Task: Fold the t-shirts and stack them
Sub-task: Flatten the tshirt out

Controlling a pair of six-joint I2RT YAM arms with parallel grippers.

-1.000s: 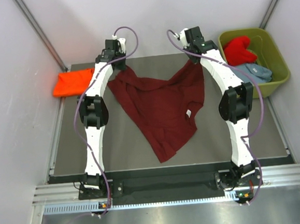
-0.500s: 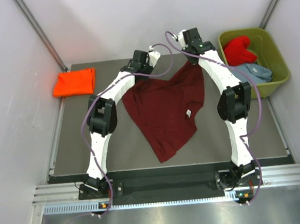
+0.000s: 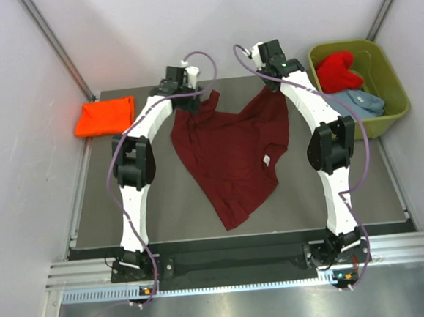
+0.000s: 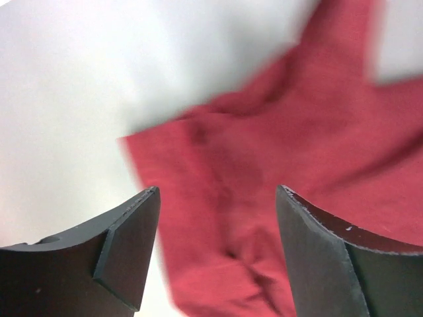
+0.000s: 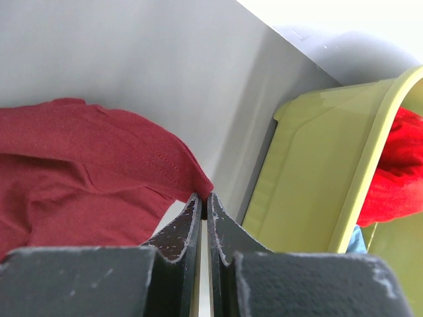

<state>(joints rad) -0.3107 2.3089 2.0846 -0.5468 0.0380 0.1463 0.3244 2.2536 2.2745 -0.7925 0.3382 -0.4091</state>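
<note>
Left gripper (image 4: 218, 198) jaws wide apart, empty, over the maroon t-shirt (image 3: 230, 157); right gripper (image 5: 205, 198) pinched tight on its far right corner by the tub (image 3: 391, 78). Shirt lies rumpled mid-table: spreading step, next probably needs left gripping a corner.

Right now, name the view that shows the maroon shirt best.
Top external: nearly the whole maroon shirt shows. Left wrist gives a blurred patch; right wrist only the edge the right gripper pinches.
</note>
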